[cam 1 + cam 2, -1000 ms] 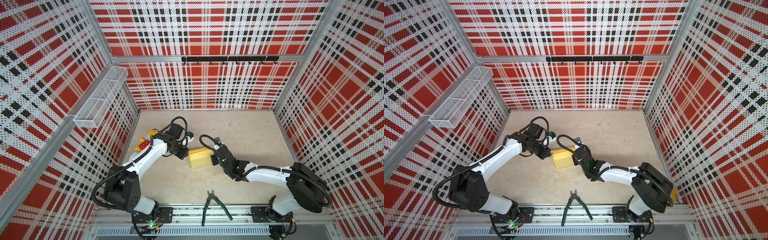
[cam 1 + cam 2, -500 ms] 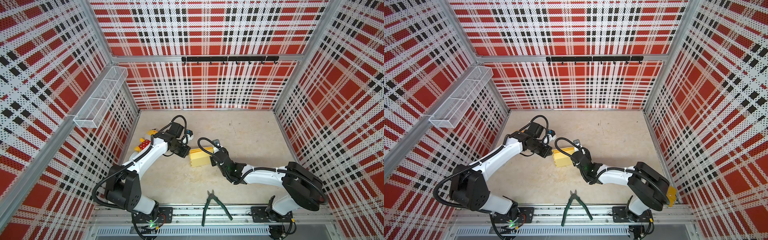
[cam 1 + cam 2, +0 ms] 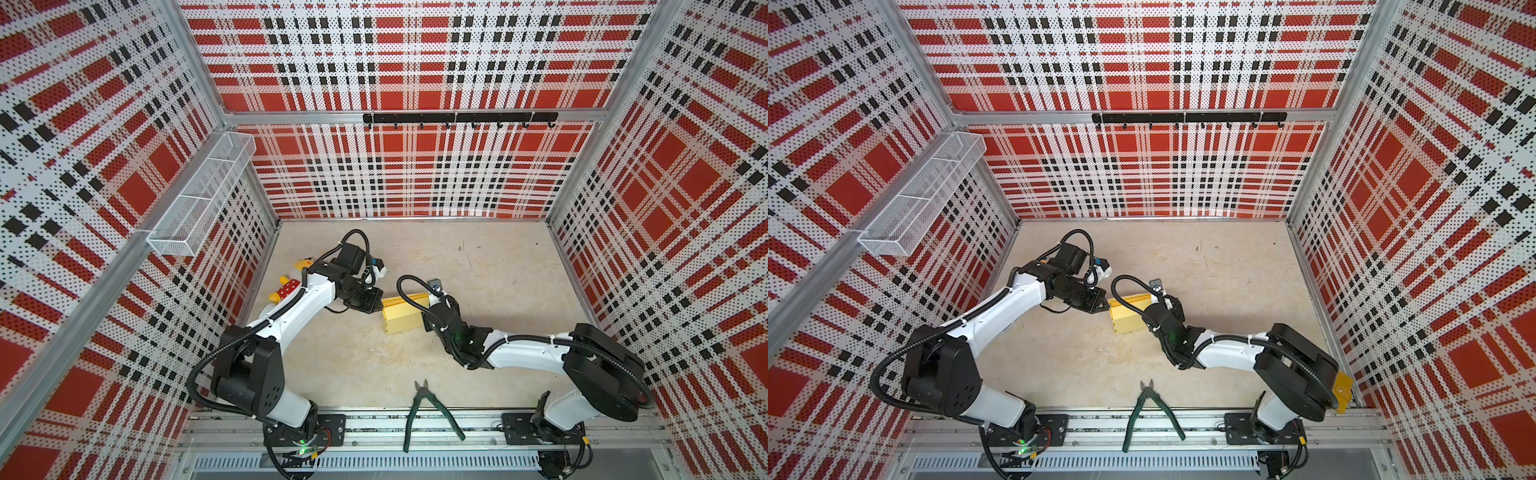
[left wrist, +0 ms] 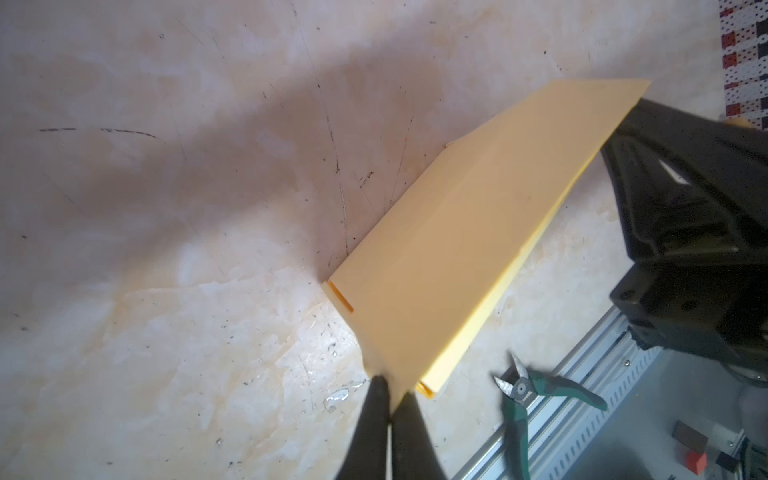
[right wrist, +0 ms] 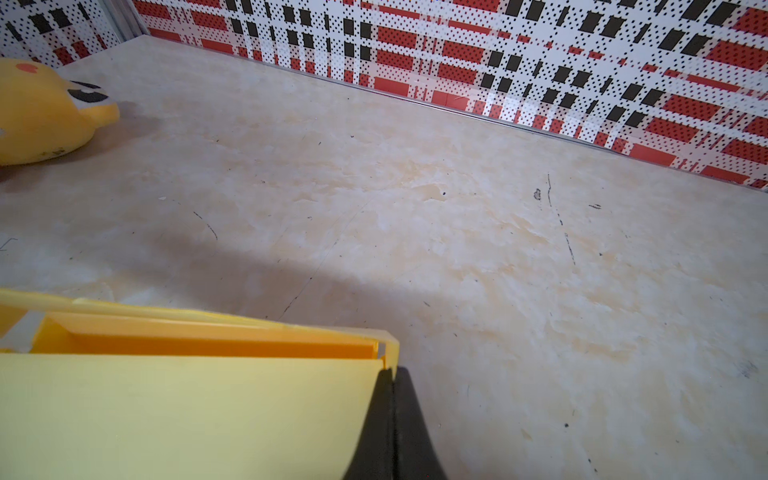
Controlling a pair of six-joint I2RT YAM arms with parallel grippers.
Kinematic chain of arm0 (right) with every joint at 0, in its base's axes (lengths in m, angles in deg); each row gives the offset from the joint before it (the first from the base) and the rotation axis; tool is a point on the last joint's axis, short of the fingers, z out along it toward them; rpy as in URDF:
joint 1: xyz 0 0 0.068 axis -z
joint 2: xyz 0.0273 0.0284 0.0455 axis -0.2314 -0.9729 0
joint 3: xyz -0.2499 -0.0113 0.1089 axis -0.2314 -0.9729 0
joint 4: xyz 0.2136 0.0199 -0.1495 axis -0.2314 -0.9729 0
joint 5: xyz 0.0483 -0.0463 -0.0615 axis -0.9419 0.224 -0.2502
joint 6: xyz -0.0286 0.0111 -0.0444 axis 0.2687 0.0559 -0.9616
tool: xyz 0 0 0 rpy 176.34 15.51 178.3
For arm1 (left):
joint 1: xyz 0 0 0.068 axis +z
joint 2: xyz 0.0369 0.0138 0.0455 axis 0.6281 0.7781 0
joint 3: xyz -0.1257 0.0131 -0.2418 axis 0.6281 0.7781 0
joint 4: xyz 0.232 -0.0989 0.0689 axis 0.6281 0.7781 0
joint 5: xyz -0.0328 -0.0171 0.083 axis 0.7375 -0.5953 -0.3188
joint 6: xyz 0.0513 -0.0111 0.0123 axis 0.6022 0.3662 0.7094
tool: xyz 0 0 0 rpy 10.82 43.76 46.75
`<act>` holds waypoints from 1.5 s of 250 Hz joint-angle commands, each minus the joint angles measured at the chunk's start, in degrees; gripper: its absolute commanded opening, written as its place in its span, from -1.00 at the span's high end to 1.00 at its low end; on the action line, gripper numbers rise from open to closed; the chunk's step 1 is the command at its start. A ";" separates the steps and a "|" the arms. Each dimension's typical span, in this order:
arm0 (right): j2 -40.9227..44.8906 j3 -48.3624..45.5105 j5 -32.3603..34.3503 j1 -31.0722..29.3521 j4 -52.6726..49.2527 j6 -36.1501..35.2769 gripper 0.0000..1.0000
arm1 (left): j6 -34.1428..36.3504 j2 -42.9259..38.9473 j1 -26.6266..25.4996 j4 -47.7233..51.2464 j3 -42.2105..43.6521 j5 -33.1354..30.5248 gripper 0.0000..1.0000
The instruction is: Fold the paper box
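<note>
Left gripper (image 4: 391, 387) pinches the smooth, partly folded paper box (image 4: 457, 232).

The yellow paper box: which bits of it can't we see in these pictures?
- In both top views, the right end of the paper box is hidden under the right arm.
- In the right wrist view, the box runs off the picture's edges. Whether the right fingers pinch it or only touch it cannot be told.
- In the left wrist view, the corner pinched by the left fingers is blurred.
- The inside is mostly covered by its own flap.
</note>
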 commanded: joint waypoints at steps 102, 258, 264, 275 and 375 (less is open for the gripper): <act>-2.10 0.02 -2.54 -1.19 2.45 -0.20 1.00 | -7.20 2.18 0.81 -6.40 -2.30 13.19 0.86; -2.81 -0.95 -2.45 -1.12 1.92 1.56 1.00 | -12.69 4.43 0.34 -9.83 -4.15 17.34 0.87; -2.60 -1.05 -2.46 -1.14 1.93 1.62 1.00 | -12.84 4.43 0.34 -10.07 -4.02 17.67 0.87; -2.57 -1.10 -2.37 -1.14 1.94 1.60 1.00 | -13.05 4.43 0.40 -10.52 -3.63 18.09 0.87; -1.90 -1.26 -2.19 -1.15 1.81 2.17 1.00 | -8.96 5.05 -0.17 -8.74 -1.66 9.52 0.87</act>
